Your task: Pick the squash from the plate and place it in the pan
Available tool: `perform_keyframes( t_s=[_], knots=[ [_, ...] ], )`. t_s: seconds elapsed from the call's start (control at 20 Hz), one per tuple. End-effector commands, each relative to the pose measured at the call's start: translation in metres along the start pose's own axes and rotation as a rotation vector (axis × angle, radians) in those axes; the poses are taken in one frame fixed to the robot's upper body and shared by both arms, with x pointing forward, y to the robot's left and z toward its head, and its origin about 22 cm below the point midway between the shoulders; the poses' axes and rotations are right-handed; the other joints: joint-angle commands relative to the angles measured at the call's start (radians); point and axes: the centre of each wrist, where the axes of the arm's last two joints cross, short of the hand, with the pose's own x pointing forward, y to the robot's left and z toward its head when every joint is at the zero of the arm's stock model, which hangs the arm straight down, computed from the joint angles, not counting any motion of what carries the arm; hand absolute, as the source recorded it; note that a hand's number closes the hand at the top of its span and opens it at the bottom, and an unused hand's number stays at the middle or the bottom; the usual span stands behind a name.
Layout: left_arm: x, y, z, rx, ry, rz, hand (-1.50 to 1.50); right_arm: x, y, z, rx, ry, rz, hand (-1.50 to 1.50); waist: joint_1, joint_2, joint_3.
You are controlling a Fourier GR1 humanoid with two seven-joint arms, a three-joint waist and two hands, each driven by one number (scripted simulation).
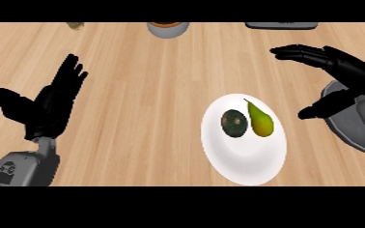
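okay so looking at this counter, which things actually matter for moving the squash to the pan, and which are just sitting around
Part of the job:
dark green squash
white plate
grey pan, at the right edge
right hand, open

Just lying about:
pear, beside the squash
grey container, at the far edge
left hand, resting open

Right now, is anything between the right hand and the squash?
Yes, the pear. The right hand is open above and right of the plate; the squash lies uncovered, with a pear beside it on the hand's side.
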Motion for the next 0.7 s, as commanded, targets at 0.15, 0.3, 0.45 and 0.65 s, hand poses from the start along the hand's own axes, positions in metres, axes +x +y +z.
perform_keyframes(
  t_s=[0.15, 0.3, 0.45, 0.65],
  knots=[
    [-0.016, -0.018, 0.01, 0.007, 0.015, -0.007, 0.0, 0.029, 0.018, -0.055, 0.21, 0.021, 0.224, -1.5, -0.009, -0.005, -0.001],
    [-0.001, -0.004, -0.005, 0.014, -0.005, -0.001, 0.0, 0.037, 0.022, -0.072, 0.327, 0.055, 0.284, -1.5, -0.012, -0.003, -0.001],
    [-0.011, -0.005, 0.005, 0.004, 0.006, 0.001, 0.0, 0.027, 0.046, -0.069, 0.521, 0.16, 0.335, -1.5, -0.001, -0.002, -0.002],
    [0.004, 0.012, 0.003, 0.023, 0.015, -0.005, 0.0, 0.045, 0.047, -0.07, 0.646, 0.171, 0.384, -1.5, -0.017, -0.006, -0.001]
  ],
)
